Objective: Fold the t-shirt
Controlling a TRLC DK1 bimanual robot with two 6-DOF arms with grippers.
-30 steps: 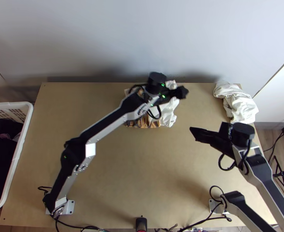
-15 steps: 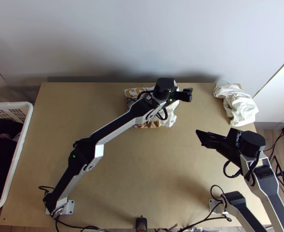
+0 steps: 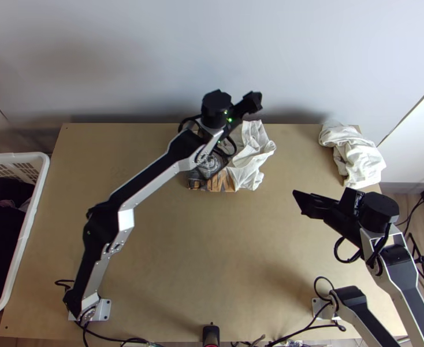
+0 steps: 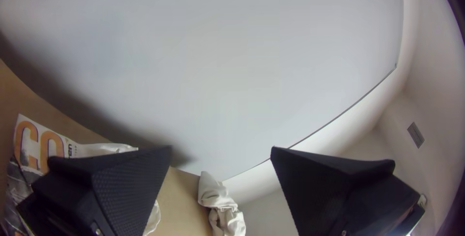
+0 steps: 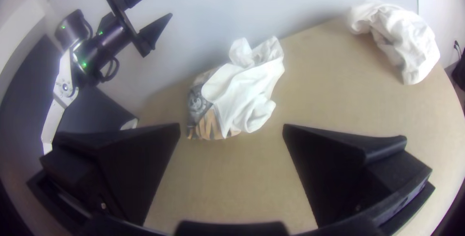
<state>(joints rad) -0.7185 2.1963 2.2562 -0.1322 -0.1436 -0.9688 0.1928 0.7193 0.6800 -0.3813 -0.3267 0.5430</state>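
At near edge of tabletop (image 3: 154, 312), mid-width: small black device (image 3: 211, 334). At left, beside tabletop: white basket (image 3: 29, 220) with dark clothing (image 3: 1, 248) inside. Over right part of tabletop: right gripper (image 3: 299, 203), fingers wide apart. Toward far edge, near mid-width: t-shirt (image 3: 249, 153). Lies bunched on tabletop; shows crumpled white fabric at right, orange and grey print at left. At far right corner: white cloth (image 3: 359, 153), also bunched. Above far edge, in front of pale grey wall (image 3: 154, 58): left gripper (image 3: 256, 101), raised over t-shirt's far side, fingers wide apart.
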